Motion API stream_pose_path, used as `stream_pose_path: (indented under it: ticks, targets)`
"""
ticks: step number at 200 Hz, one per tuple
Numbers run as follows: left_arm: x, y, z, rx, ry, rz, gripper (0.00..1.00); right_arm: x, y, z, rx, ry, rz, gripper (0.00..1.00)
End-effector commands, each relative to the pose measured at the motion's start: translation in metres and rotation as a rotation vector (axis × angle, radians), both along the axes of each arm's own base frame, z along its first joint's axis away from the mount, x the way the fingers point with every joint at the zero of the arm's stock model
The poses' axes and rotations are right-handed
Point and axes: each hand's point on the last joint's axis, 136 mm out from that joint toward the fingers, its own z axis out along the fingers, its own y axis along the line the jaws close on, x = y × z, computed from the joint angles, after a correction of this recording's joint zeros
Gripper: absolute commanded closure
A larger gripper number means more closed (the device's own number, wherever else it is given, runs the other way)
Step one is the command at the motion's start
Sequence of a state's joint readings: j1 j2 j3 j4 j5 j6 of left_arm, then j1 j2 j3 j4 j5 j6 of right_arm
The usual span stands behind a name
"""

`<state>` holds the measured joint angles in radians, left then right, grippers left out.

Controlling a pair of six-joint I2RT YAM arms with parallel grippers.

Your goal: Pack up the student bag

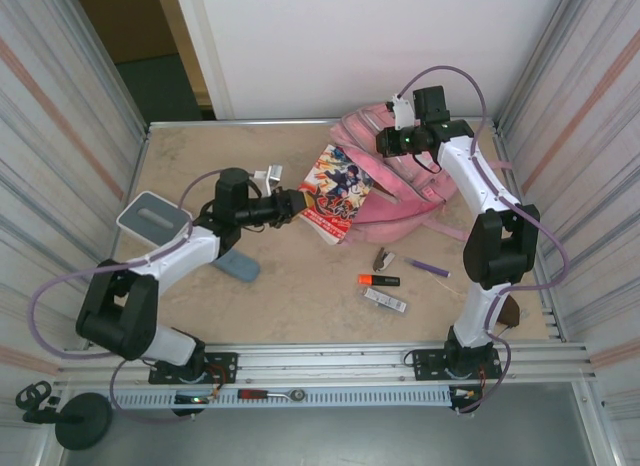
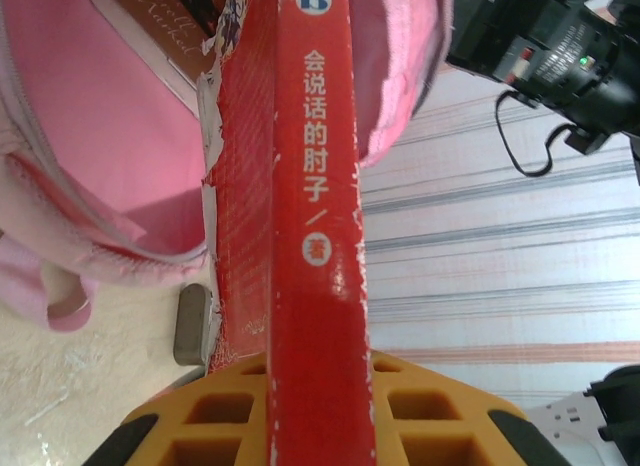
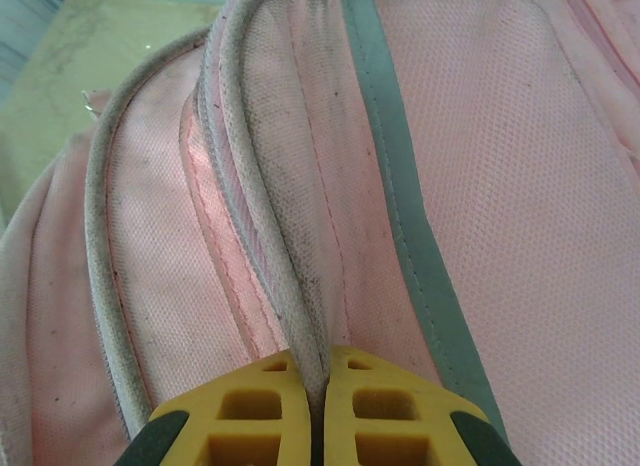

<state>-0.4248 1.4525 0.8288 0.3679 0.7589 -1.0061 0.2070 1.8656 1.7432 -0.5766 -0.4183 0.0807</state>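
Now the student bag [image 1: 400, 191] lies on the table [image 1: 250, 156]. My right gripper [image 3: 318, 386] pinches its rim; my left gripper [image 1: 303, 200] clamps the red book [image 1: 335, 191] at its mouth. I fear the book snags the lining and pulls the rim free.

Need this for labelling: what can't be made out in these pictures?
- Left wrist: far end of the book, cut by the top edge.
- Right wrist: most of the student bag, past the frame edges.
- Top view: print on the orange marker, too small.
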Motion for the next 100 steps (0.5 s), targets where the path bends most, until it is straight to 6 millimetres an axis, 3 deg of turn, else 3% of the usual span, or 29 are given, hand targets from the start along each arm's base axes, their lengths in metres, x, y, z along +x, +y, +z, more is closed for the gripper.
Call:
stream_pose_path:
  ticks: [1,55,100]
  targets:
    - [0.016,-0.010,0.044,-0.086,-0.137,-0.004,1.00,0.001,0.015,0.072,0.147,-0.136,0.035,1.00]
    - [0.031,-0.032,0.042,-0.113,-0.123,-0.027,1.00,-0.006,0.020,0.088,0.210,-0.136,0.049,1.00]
    - [0.052,-0.047,0.024,-0.121,-0.068,-0.032,1.00,0.000,0.018,0.096,0.266,-0.137,0.042,1.00]
